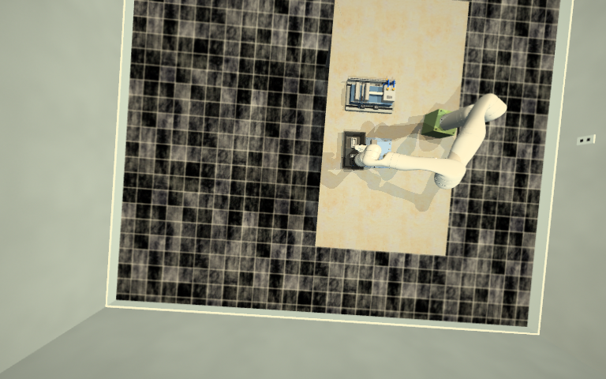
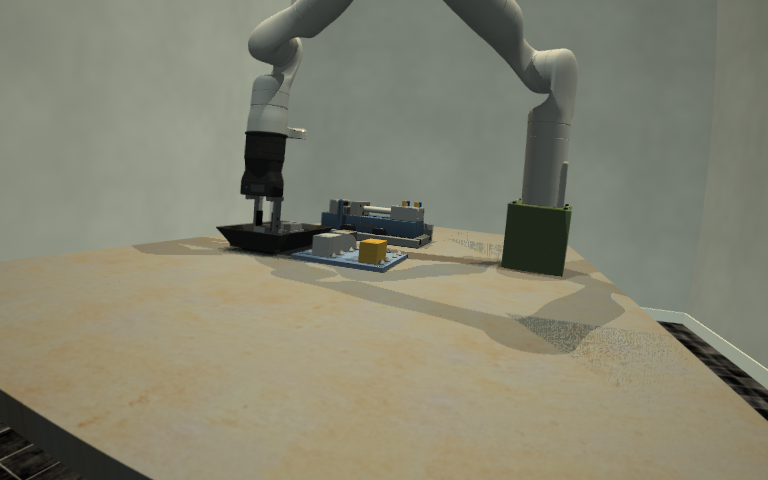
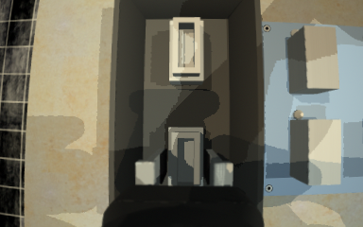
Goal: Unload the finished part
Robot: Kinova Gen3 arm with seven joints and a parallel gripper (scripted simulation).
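We see the end effector [image 3: 183,173] lowered into the black outfeed tray [image 3: 124,95], its two fingers standing apart on either side of the finished part [image 3: 185,153]. Narrow gaps show between the pads and the part's flanks in the wrist view, so we read the jaws as spread and gripping nothing. The part lies on the tray's floor with its rectangular pocket facing up toward the wrist camera. A second, paler pocketed piece [image 3: 186,49] lies flat further along the same tray floor, well apart from the first.

From the exterior view we find the end effector [image 2: 266,220] pointing straight down, fingertips below the rim of the tray [image 2: 237,235], which sits on the bench [image 2: 339,367]. Just beside the tray lies a blue plate [image 2: 362,261] carrying grey blocks [image 2: 331,243] and a yellow block [image 2: 372,250]. Behind the plate stands the blue vise [image 2: 376,220]; at this range we cannot tell what sits between its jaws. The arm rises from a green pedestal [image 2: 535,240] near the bench's edge.

In the top view the vise [image 1: 369,95] sits well apart from the tray [image 1: 348,136].
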